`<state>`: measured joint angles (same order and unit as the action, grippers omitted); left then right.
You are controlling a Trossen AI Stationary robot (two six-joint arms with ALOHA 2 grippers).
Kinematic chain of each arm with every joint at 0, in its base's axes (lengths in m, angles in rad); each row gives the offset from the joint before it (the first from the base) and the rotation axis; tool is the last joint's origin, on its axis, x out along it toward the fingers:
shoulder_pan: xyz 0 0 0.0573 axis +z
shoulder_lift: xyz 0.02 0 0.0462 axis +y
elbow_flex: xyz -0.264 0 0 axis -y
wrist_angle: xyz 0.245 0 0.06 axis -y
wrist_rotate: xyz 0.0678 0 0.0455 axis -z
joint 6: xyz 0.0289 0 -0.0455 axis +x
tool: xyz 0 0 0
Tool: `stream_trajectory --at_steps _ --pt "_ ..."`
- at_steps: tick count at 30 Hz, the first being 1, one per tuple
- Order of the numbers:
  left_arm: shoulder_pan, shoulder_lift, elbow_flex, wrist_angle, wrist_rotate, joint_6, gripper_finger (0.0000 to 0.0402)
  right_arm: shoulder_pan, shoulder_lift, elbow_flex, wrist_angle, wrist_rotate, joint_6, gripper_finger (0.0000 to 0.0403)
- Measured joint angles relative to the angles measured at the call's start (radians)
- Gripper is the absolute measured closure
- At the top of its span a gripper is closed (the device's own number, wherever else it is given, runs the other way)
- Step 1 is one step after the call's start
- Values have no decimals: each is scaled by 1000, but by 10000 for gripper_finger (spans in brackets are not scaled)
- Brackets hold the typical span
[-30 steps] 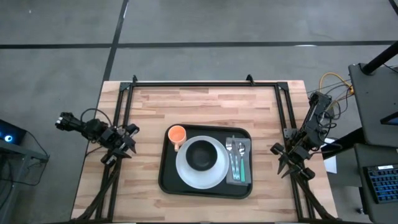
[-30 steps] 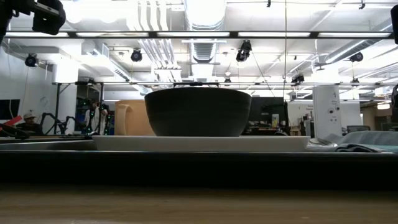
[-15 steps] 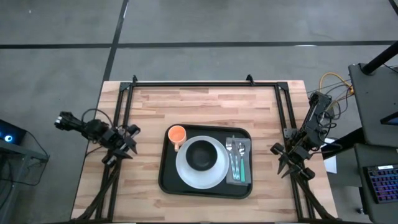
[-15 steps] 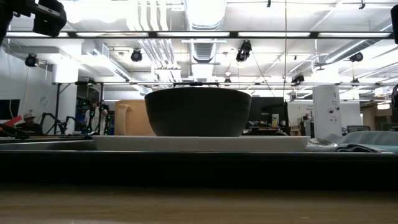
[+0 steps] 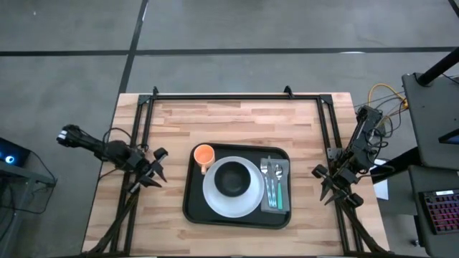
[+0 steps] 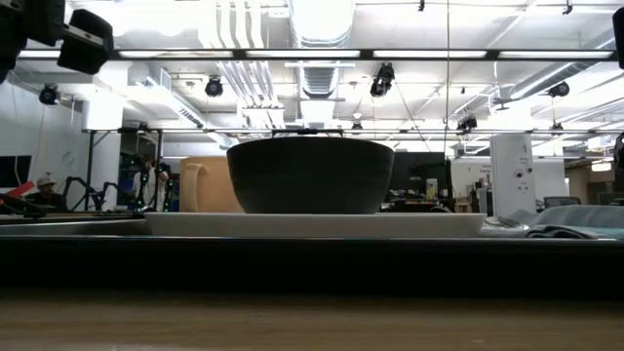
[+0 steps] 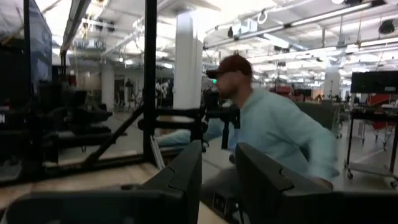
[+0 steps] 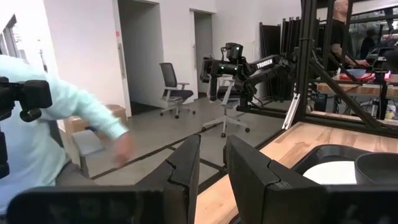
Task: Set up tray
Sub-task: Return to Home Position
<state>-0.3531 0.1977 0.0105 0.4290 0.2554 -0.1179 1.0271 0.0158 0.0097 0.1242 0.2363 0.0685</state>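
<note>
The left gripper (image 5: 158,168) hangs at the worktop's left edge with its fingers (image 7: 186,177) parted by a narrow gap, released and touching nothing. The right gripper (image 5: 323,183) waits at the right edge, its fingers (image 8: 184,171) likewise slightly apart and empty. Between them, well apart from both, the tray (image 5: 188,208) lies on the near middle of the wooden worktop (image 5: 237,122). It carries a white plate (image 5: 215,201) with a black bowl (image 5: 232,178) on it, an orange cup (image 5: 204,154) at its far left corner, and a grey napkin (image 5: 285,169) on its right side bearing green cutlery (image 5: 271,188). Beyond the worktop lies a grey floor; a person in a light sweater (image 7: 273,130) stands in the room, and an office chair (image 8: 175,93) stands farther off
</note>
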Motion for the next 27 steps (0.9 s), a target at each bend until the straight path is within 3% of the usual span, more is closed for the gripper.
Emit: stream_trajectory --at_steps 27 --pt "0 289 0 0 0 0 322 0 0 0 0 0 2 335"
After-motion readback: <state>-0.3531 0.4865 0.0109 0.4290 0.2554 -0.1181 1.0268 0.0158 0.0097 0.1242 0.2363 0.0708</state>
